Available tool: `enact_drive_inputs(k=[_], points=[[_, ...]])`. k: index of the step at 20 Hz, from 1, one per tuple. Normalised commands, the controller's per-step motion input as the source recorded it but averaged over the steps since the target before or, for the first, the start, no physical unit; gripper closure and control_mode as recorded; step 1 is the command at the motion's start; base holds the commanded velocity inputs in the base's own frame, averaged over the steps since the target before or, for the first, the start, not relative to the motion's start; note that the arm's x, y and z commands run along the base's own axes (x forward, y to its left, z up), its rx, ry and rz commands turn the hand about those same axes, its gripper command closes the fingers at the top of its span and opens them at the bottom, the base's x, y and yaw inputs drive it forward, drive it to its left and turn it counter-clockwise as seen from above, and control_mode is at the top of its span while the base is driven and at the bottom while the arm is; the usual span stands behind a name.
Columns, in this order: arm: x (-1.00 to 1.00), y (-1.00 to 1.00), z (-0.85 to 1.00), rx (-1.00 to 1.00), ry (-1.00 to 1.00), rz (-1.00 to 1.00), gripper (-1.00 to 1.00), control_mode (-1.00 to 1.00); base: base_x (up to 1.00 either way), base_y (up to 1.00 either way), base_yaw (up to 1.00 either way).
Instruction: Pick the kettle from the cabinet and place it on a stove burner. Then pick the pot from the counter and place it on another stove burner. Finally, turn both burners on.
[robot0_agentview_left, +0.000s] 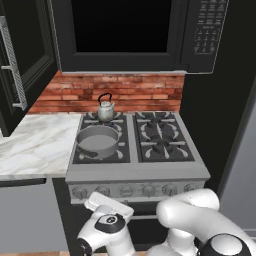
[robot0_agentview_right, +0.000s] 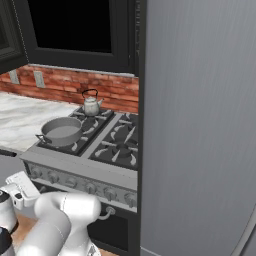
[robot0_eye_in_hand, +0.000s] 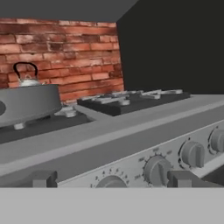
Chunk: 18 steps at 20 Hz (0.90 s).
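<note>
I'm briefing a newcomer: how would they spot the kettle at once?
Find the steel stove under the black microwave. On its back left burner, against the brick wall, stands the kettle: small, silvery, with a tall black arched handle, unlike the wide shallow pot in front.

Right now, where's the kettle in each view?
Left base view: kettle on the rear left burner, upper centre.
Right base view: upper left of centre, behind the pot.
Hand view: far left, peeking over the pot.
Shared landmark: the brick wall behind it.

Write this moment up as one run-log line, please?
kettle: on rear-left burner | pot: on front-left burner | gripper: open, empty, low before the stove knobs | next, probably: turn burners on
</note>
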Motion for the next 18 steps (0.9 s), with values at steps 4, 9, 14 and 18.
enact_drive_inputs(k=[4,9,14,18], points=[[0.1,0.0,-0.19,-0.06,-0.05,0.01,-1.0,-1.0,0.0,0.0,0.0],[0.14,0.0,-0.16,-0.06,-0.05,0.02,-1.0,-1.0,0.0,0.0,0.0],[0.18,0.0,-0.11,-0.05,-0.06,0.05,-1.0,-1.0,0.0,0.0,0.0],[0.22,0.0,-0.14,-0.04,-0.03,0.06,-1.0,-1.0,0.0,0.0,0.0]])
